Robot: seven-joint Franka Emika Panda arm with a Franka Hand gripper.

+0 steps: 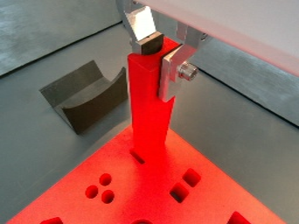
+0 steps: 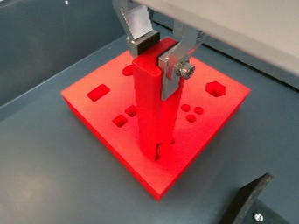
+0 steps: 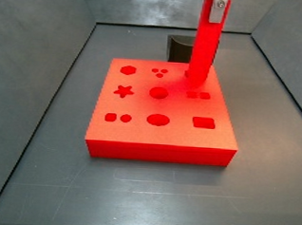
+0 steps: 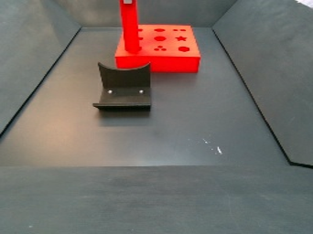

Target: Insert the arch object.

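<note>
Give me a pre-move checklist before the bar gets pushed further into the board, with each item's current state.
1. Grip: the gripper has its fingers shut on the top of the bar. Ok.
2. Bar attitude: it stands upright in both side views. Ok.
3. Bar foot on the board: its lower end meets the top face near the holes. Ok.
4. Foot seated in the right hole: the second wrist view shows the bar's foot with part of a hole uncovered beside it. Cannot tell.
5. Depth reached: most of the bar's length stands above the board. Not ok, insertion not done.
6. Clearance: the fixture stands apart from the board. Ok.
</note>
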